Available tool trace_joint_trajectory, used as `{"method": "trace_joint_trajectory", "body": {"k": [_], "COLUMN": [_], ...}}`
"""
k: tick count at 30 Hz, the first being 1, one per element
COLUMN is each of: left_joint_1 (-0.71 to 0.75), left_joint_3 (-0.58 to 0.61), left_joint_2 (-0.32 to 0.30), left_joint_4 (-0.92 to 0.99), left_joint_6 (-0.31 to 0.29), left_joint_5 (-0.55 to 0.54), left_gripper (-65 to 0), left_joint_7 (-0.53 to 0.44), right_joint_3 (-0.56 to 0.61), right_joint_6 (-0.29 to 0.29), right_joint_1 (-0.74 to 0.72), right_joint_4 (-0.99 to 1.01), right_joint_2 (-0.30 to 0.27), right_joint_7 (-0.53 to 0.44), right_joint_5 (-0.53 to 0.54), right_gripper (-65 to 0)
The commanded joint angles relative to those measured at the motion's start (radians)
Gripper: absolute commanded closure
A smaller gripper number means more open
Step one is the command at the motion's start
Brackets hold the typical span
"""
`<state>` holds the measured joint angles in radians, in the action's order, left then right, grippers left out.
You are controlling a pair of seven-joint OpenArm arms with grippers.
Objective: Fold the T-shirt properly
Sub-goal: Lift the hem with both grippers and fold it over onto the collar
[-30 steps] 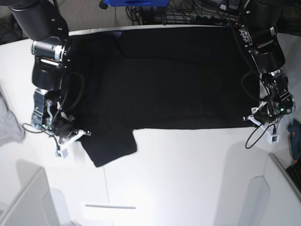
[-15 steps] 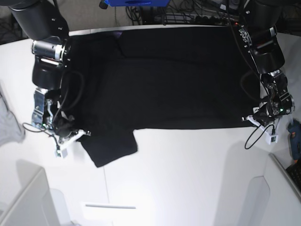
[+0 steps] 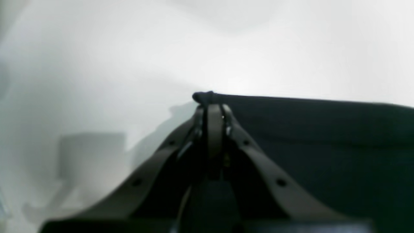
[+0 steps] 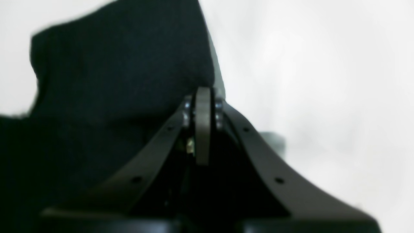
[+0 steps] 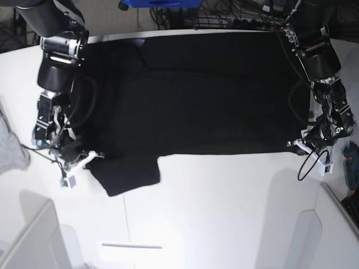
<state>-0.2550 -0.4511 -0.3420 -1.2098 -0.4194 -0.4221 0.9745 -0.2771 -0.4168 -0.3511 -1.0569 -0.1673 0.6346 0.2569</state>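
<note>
**Both tools pinched on the near edge of the black shirt**

The large black short-sleeved cloth T-shirt (image 5: 202,95) lies spread, plain side up, across the far half of the white worktop (image 5: 224,213), its long near edge running straight from side to side. One sleeve (image 5: 128,175) juts toward the camera at the base view's left end, past that edge.

The left tool (image 3: 209,98), on the base view's right (image 5: 303,143), has its jaws pressed together on the shirt's near corner. In the left wrist view a small bunch of black cloth stands pinched up just past the fingertips (image 3: 214,113), and the shirt's edge runs away from it to the right, lifted off the worktop near the grip.

The right tool (image 4: 203,94), on the base view's left (image 5: 90,157), is also closed, its jaws meeting with no gap between them. In the right wrist view black cloth rises just beyond and to the left of the tips, touching them; the view is too blurred to show how much cloth sits between the jaws.

A light grey cloth (image 5: 10,148) lies at the worktop's left edge, well apart from the shirt. A blue-green object (image 5: 351,168) sits at the right edge.
</note>
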Motion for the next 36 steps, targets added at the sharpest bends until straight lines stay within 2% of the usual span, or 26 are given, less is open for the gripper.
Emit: {"method": "trace_joint_trajectory", "body": {"k": [1, 9, 16, 21, 25, 29, 36], "left_joint_1": [-0.02, 0.059, 0.181, 0.267, 0.32, 0.363, 0.435], "left_joint_3": [-0.002, -0.016, -0.119, -0.124, -0.124, -0.124, -0.124], "left_joint_2": [-0.03, -0.036, -0.033, -0.061, -0.073, -0.073, -0.067], "left_joint_4": [-0.035, -0.163, -0.31, -0.368, -0.387, -0.427, -0.537], "left_joint_6": [0.0, 0.0, -0.002, -0.002, -0.002, -0.002, 0.0], "left_joint_5": [-0.021, -0.056, -0.06, -0.172, -0.258, -0.266, -0.268], "left_gripper": [0.0, 0.0, 0.0, 0.0, 0.0, 0.0, 0.0], "left_joint_7": [-0.002, 0.024, 0.025, 0.025, 0.025, 0.025, 0.025], "right_joint_3": [-0.003, -0.004, -0.004, -0.012, -0.09, -0.129, -0.13], "right_joint_6": [-0.004, -0.004, -0.003, -0.003, -0.004, -0.007, -0.007], "right_joint_1": [-0.022, 0.057, 0.148, 0.186, 0.208, 0.241, 0.32], "right_joint_4": [-0.042, -0.208, -0.354, -0.417, -0.464, -0.523, -0.619], "right_joint_2": [-0.013, -0.013, -0.013, -0.011, 0.019, 0.021, 0.024], "right_joint_7": [-0.017, 0.04, 0.074, 0.109, 0.133, 0.17, 0.17], "right_joint_5": [0.015, 0.015, 0.015, 0.017, 0.017, 0.017, 0.017], "right_gripper": [0.0, 0.0, 0.0, 0.0, 0.0, 0.0, 0.0]}}
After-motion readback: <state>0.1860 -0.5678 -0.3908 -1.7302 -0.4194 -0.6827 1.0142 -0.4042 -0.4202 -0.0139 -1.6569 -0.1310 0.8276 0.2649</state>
